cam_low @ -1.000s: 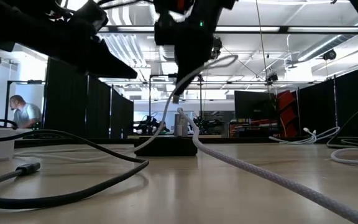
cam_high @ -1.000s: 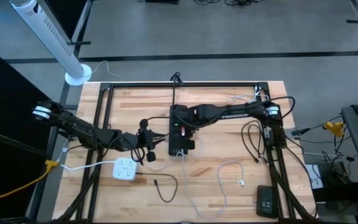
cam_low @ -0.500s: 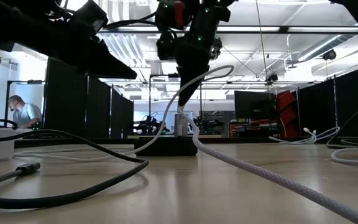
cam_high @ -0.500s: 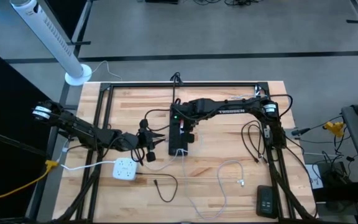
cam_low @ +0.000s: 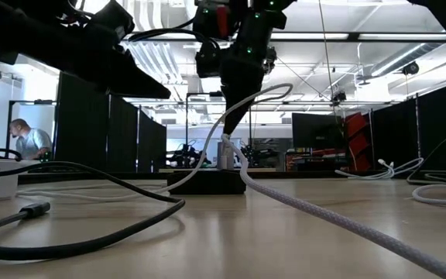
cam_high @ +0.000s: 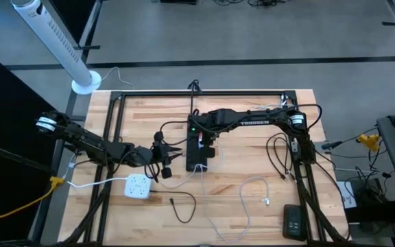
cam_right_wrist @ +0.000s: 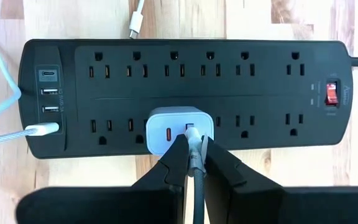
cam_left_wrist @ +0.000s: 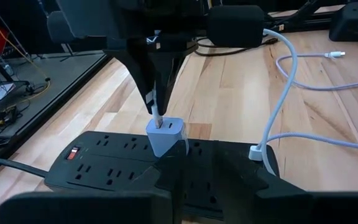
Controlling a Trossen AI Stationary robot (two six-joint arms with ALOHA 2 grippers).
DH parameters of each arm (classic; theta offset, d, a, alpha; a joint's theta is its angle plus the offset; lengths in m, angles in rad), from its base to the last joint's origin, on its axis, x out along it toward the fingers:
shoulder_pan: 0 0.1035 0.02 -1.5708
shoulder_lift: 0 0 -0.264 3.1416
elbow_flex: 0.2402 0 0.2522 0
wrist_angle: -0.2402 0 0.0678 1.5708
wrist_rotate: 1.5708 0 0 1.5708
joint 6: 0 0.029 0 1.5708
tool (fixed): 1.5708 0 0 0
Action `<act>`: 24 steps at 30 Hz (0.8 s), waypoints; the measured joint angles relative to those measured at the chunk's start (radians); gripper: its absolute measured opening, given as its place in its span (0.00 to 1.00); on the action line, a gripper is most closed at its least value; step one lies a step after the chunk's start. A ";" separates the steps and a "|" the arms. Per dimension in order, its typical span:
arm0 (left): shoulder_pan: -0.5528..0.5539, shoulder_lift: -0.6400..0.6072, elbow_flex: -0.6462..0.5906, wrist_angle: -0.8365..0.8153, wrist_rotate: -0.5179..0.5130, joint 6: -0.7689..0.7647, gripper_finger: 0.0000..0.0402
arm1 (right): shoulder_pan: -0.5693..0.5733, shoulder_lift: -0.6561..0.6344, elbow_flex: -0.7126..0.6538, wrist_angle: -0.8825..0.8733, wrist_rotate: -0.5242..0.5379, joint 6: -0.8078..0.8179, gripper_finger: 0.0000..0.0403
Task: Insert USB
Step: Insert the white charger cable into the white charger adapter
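Moved slightly and a little lower over the power strip [cam_high: 199,149] since the first high picture, the right arm, and barely shifted over the last half second; left arm unchanged.

High view: right gripper [cam_high: 203,140] above the strip's middle, left gripper [cam_high: 169,159] just beside the strip's left side, a white multi-socket cube [cam_high: 138,186] and loose cables nearer the table's front.

Low view: right gripper [cam_low: 225,130] pointing down at the white charger [cam_low: 224,154] on the strip, a pale cable [cam_low: 246,97] arching away from the tips.

Left wrist view: left gripper [cam_left_wrist: 219,179] held high by the strip's edge, fingers slightly apart, nothing visibly pinched. Right gripper's tips pinching a metal USB plug [cam_left_wrist: 156,117] right at the charger's top face.

Right wrist view: right gripper [cam_right_wrist: 192,163] pressed together on the grey cable's plug [cam_right_wrist: 191,135], lined up on the charger's right-hand port.

Judgement: alignment done, plug at the port's mouth; full seating uncertain, so a final push and release probably left.
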 joint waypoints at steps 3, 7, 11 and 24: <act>0.000 0.000 0.000 0.000 0.000 0.000 0.16 | -0.002 0.000 0.000 0.000 0.000 -0.001 0.03; 0.000 0.000 0.000 0.000 0.000 0.000 0.16 | -0.003 0.000 0.000 0.000 0.000 -0.005 0.03; 0.000 0.000 0.000 0.000 0.000 0.000 0.16 | -0.005 0.000 0.000 0.001 0.000 -0.009 0.03; 0.000 0.000 0.000 -0.001 0.000 -0.003 0.16 | -0.017 0.074 0.005 0.027 -0.002 -0.056 0.03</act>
